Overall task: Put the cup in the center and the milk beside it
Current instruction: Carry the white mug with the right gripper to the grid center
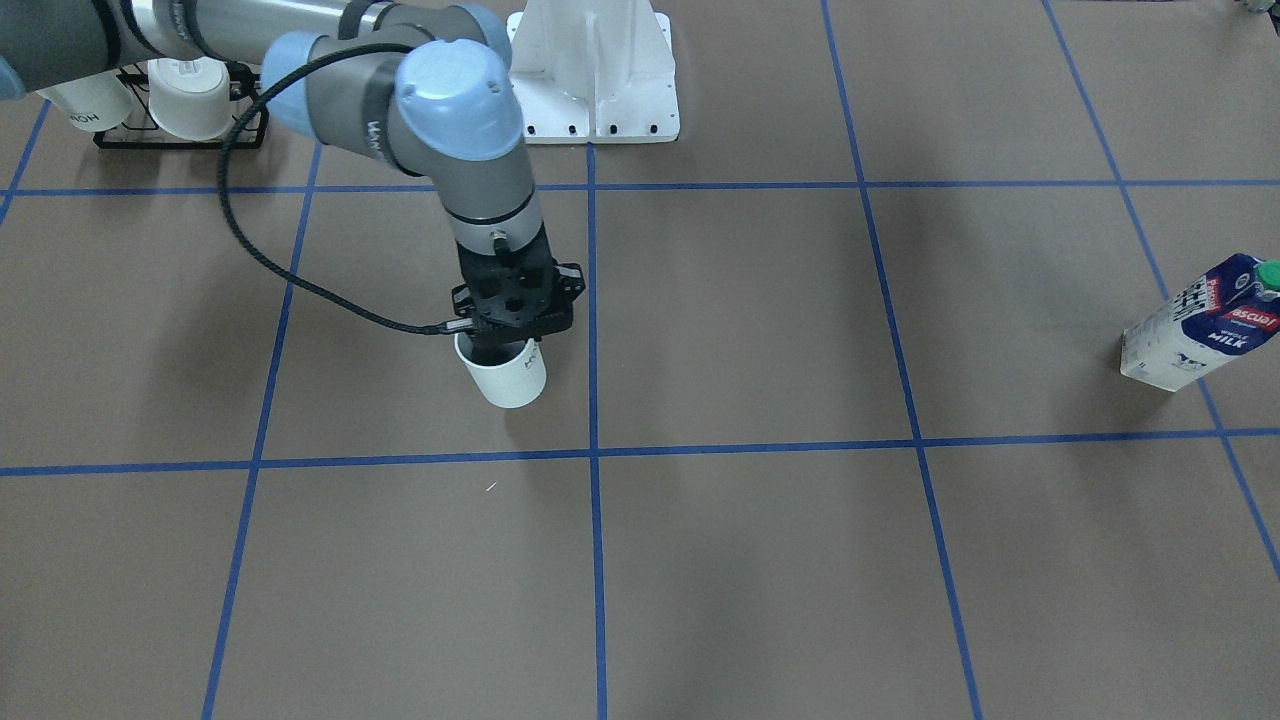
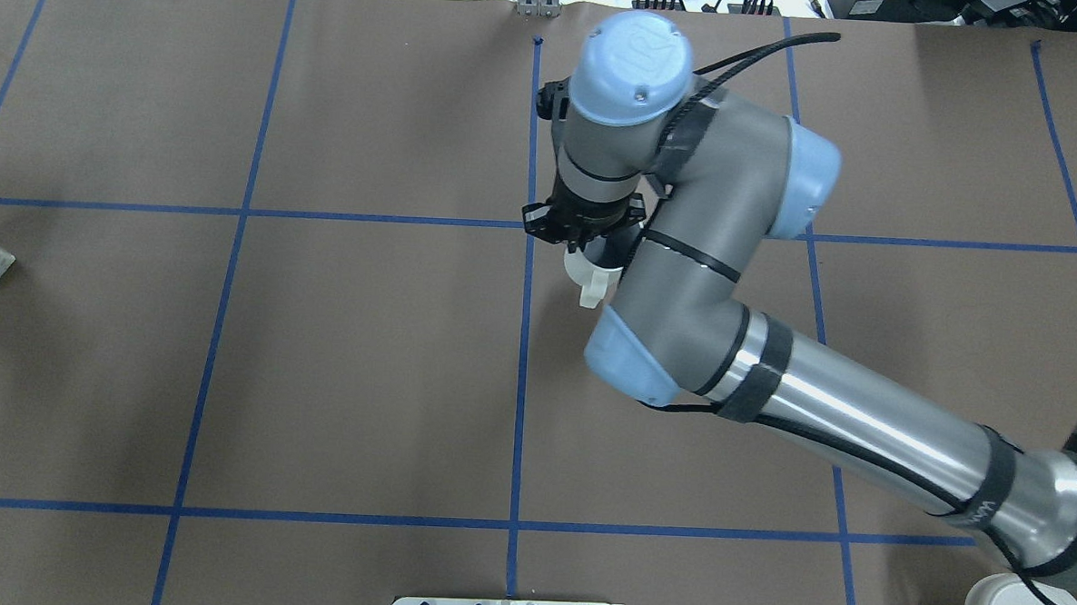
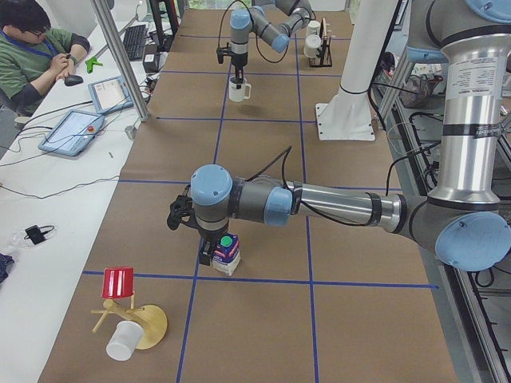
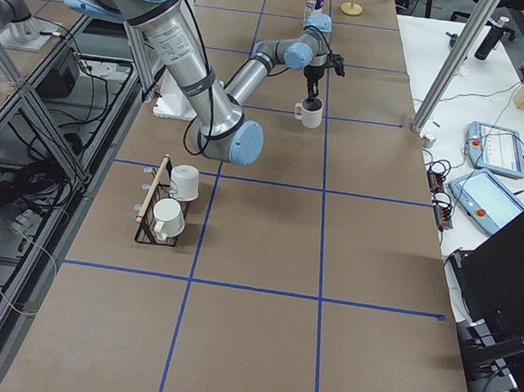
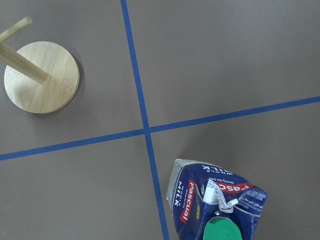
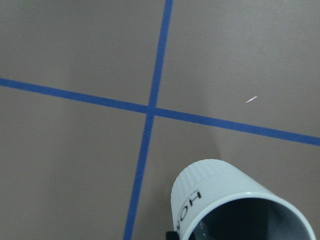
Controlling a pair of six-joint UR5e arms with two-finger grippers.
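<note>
On the brown table (image 1: 760,560), the milk (image 1: 1200,322) stands upright far out toward the robot's left end, well apart from the center (image 1: 640,330). It is a tall carton with thin card walls that should give under a hard squeeze; weight unknown, likely top-heavy if full. Best hold is probably across the flat sides at mid-height, below the crumpled gable. The green cap is on, so its contents are not visible. The left gripper (image 3: 208,250) sits just beside the carton in the left side view; cannot tell whether its fingers are apart or together. The cup (image 1: 503,375) is a small, stiff, glazed white mug, light, breakable and slick, so a rim pinch needs firm pressure. It is upright just beside the middle tape line (image 1: 592,300), on the robot's right of it. The right gripper (image 1: 505,345) comes straight down on its rim and looks clamped on the wall, though the fingertips are hidden; the mug is well clear of the table. The grey inside looks empty. By the robot's right, a rack (image 4: 150,213) holds two white mugs (image 4: 186,183).
</note>
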